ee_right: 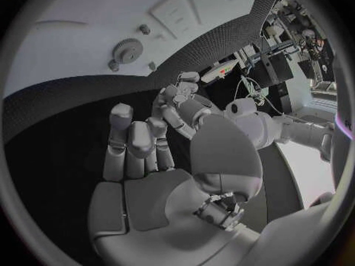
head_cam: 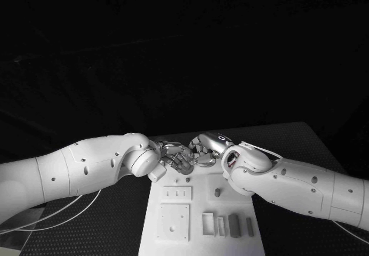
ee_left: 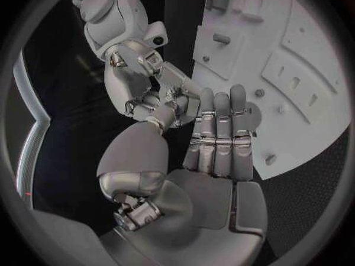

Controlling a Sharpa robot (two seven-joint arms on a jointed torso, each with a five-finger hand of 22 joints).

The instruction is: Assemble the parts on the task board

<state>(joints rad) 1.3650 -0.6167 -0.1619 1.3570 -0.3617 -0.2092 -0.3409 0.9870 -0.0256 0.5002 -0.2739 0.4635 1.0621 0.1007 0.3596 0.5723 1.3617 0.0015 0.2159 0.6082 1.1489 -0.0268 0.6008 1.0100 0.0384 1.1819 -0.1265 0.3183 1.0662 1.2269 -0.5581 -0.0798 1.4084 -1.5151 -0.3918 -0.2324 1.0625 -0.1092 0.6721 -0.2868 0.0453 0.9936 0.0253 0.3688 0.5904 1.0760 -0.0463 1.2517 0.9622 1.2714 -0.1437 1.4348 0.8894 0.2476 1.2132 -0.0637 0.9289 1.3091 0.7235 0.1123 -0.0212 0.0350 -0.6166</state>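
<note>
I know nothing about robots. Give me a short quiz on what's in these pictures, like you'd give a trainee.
1. True or false: the left hand and right hand sit far apart, at opposite edges of the table.
2. Which toothed part lies on the board? A) gear B) saw C) comb
3. Fill in: the board's colour is ___.

Key: 1 false, they meet close together at the board's far end; 2 A; 3 white.

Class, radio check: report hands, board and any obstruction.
Left robot hand mostly closed, right robot hand mostly closed, meeting at board's far end. Parts untouched. Nothing blocking.
</note>
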